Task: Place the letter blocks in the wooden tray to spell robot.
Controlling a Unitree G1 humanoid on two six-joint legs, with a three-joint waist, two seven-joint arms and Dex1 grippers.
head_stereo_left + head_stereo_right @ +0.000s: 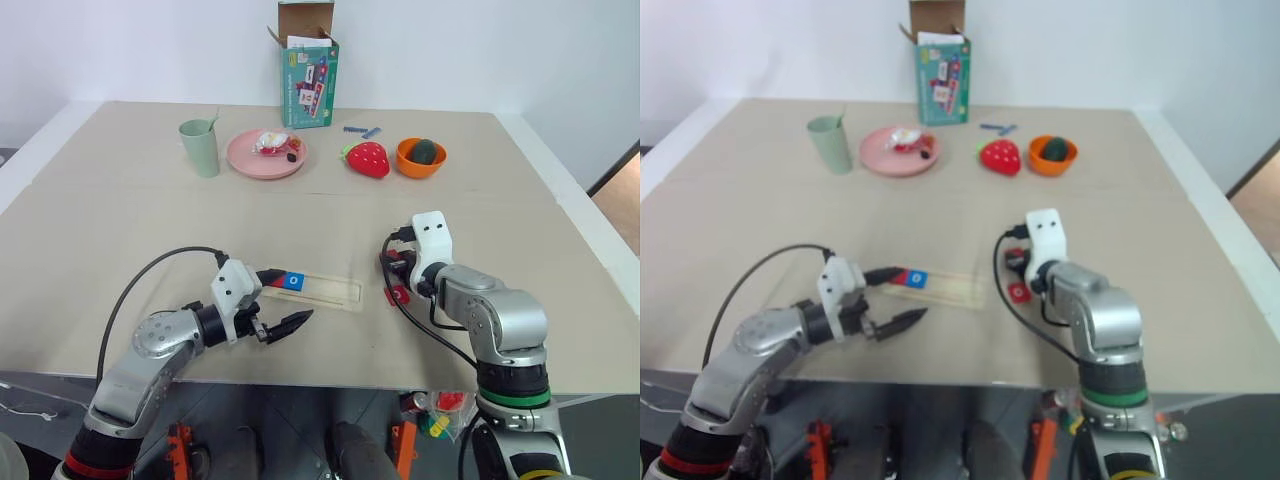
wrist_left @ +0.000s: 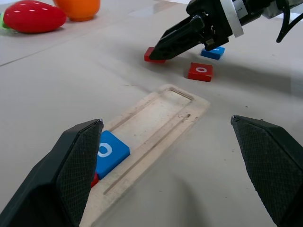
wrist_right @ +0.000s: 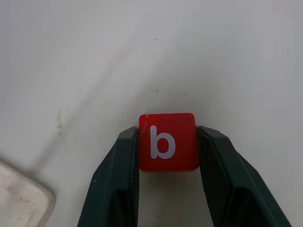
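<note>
Now, right gripper (image 3: 166, 142) jaws pinching the red "b" block (image 3: 167, 141), left gripper (image 2: 177, 170) jaws wide: lift level, seat it beside the blue "o" (image 2: 108, 152) in the wooden tray (image 2: 156, 120).

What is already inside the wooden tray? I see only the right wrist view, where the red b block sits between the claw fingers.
Observer: The tray holds two blocks at its left end. One is a blue o block and the other a red block whose letter is hidden.
Operator: Which blocks still wait on the table?
Observer: Two lie on the table close to the right claw, which grips the red b block. They are a red o block and a blue block whose letter I cannot read.
</note>
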